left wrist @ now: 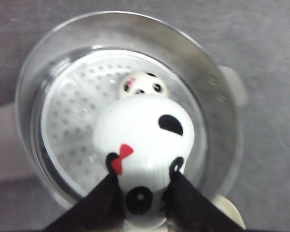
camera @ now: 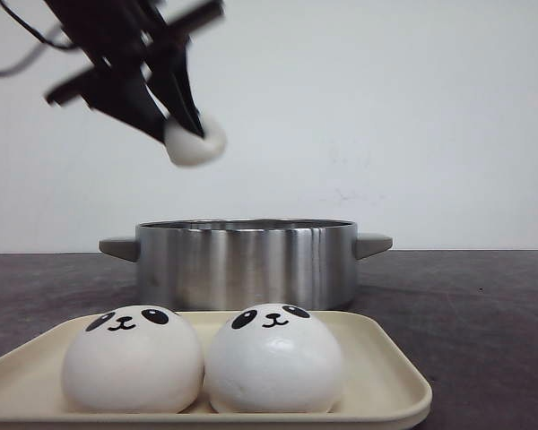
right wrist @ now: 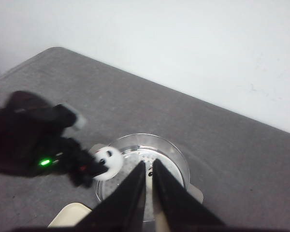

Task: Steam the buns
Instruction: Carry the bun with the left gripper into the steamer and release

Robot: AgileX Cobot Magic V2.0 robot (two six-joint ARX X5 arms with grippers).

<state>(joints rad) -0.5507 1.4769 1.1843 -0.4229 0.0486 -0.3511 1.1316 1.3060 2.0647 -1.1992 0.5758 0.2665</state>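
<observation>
The left gripper (camera: 186, 125) is clamped on 1 bun (camera: 195, 141) in the air above the steel pot (camera: 245, 262), where another bun (left wrist: 143, 85) lies on the perforated steamer plate (left wrist: 72, 116). 2 buns (camera: 133, 359) (camera: 273, 358) sit on the cream tray (camera: 387, 376) in front of the pot. The right gripper (right wrist: 149, 180), above the pot, has its fingers nearly together and empty.

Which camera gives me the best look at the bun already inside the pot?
The left wrist view: the bun in the pot lies face-up on the perforated steamer plate, partly behind the held bun. The front view's pot wall hides it; the right wrist's fingers block it.

Steel pot (camera: 245, 263) on dark table (camera: 484, 305); cream tray (camera: 386, 376) just before it.
</observation>
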